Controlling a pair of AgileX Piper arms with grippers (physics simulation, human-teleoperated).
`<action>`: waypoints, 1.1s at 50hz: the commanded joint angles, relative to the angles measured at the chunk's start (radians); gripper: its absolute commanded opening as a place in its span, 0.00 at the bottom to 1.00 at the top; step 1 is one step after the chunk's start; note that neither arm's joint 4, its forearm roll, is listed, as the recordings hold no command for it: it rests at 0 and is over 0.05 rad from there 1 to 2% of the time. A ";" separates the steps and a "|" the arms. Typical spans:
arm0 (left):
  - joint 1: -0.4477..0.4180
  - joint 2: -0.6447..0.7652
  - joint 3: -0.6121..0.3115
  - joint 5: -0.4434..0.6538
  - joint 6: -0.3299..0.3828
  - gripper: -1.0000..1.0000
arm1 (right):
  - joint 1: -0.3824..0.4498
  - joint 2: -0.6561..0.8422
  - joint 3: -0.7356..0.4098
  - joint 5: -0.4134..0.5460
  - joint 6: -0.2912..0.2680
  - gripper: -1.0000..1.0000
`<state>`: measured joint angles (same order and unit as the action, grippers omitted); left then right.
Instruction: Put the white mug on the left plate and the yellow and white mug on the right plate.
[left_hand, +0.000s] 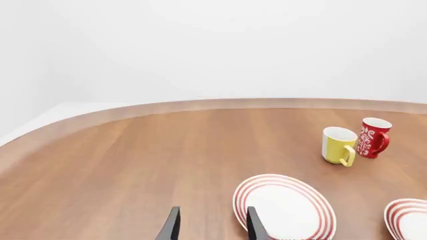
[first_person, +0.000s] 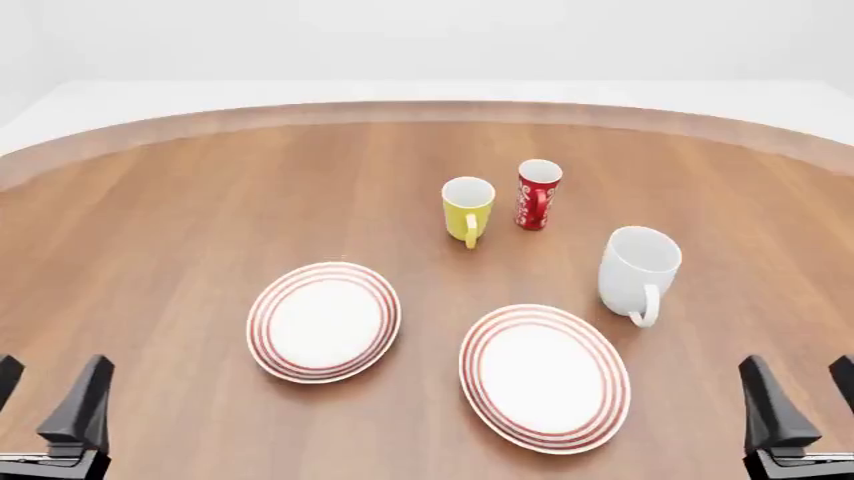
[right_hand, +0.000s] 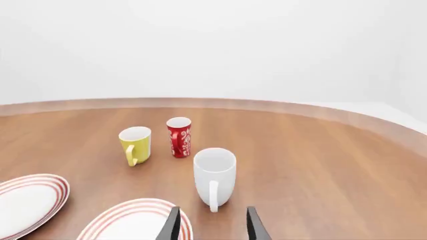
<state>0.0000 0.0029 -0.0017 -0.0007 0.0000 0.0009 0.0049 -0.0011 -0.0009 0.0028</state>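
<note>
The white mug (first_person: 638, 270) stands upright on the table right of centre, handle toward me; in the right wrist view the white mug (right_hand: 215, 176) is just beyond my open right gripper (right_hand: 213, 226). The yellow and white mug (first_person: 467, 208) stands farther back, near the middle. The smaller left plate (first_person: 324, 321) and larger right plate (first_person: 545, 377) lie bare in front. My left gripper (first_person: 47, 395) and right gripper (first_person: 805, 395) sit at the near corners, both open with nothing held. Seen from the left wrist, the left gripper (left_hand: 213, 227) is beside the left plate (left_hand: 283, 207).
A slim red cup with white lettering (first_person: 538, 194) stands close to the right of the yellow mug. The wooden table's curved far edge (first_person: 427, 110) runs across the back, with a white floor and wall beyond.
</note>
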 joint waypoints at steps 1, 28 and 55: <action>0.000 0.005 -0.003 -0.001 0.000 1.00 | 0.002 0.001 -0.004 0.008 -0.004 1.00; 0.000 0.005 -0.003 -0.001 0.000 1.00 | 0.005 0.110 -0.062 -0.024 -0.075 1.00; 0.000 0.005 -0.003 -0.001 0.000 1.00 | 0.013 0.556 -0.073 -0.404 -0.101 1.00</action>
<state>0.0000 0.0075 -0.0043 -0.0019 0.0000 0.0104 0.4020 -0.0683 -0.2760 -0.0943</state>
